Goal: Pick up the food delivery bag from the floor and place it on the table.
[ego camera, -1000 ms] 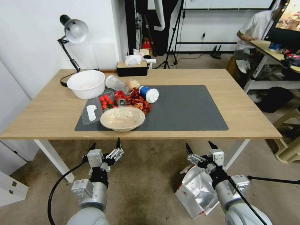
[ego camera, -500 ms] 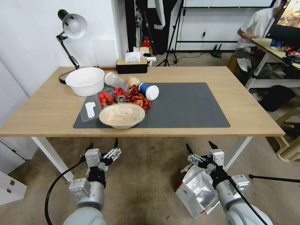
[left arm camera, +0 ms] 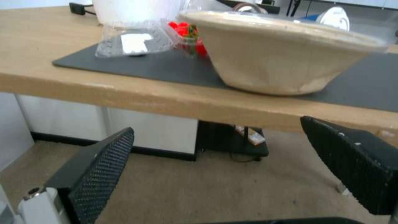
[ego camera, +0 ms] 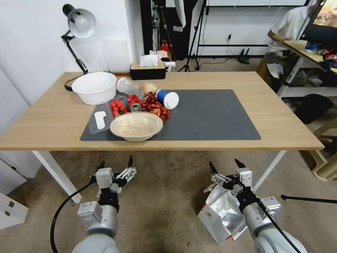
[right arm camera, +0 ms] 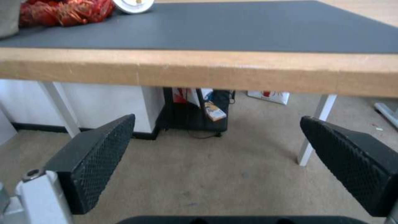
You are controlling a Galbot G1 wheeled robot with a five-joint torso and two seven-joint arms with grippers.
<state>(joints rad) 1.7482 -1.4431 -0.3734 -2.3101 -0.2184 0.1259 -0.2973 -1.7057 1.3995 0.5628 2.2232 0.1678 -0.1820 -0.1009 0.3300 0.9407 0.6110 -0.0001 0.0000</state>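
Both grippers hang below the table [ego camera: 52,123] edge, fingers spread wide and empty: left gripper [ego camera: 117,164] over bare floor [ego camera: 165,211], right gripper [ego camera: 224,166] above the bag [ego camera: 219,214]. The bag sits on the floor, foil mouth open, partly hidden behind the right arm, seemingly tilted.

No legible text, labels or numbers — none.
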